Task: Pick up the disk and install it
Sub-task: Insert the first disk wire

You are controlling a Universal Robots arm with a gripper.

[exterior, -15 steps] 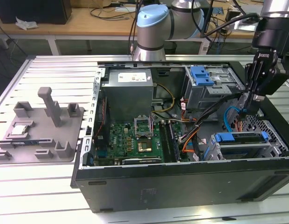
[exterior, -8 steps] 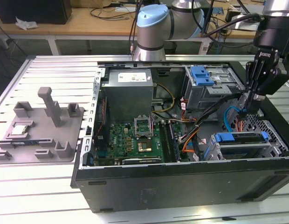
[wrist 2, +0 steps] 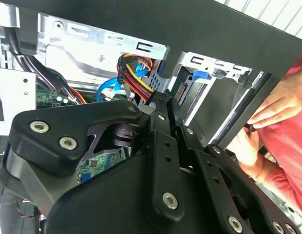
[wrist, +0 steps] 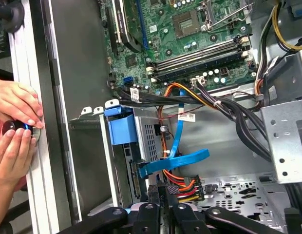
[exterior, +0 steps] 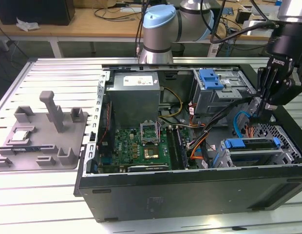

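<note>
Gripper (exterior: 259, 116) hovers above the slotted-in disk (exterior: 252, 145).
Jaws closed on what looks like a cable plug, at the disk's one o'clock, likely to press it home.

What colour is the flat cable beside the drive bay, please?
Blue flat cable, best in first wrist view.

worktop (exterior: 53, 73): slotted silver metal, ribbed lengthwise; pale glare lay along its near slats. wooden bench (exterior: 87, 23): light brown top on white legs (exterior: 56, 48), stood behind the worktop and ran across the back of the exterior view. on the bench were a black box (exterior: 34, 10) at the exterior view's left, crumpled white paper (exterior: 25, 24) just beside it, and loose cables (exterior: 117, 9) nearer the middle.
</note>
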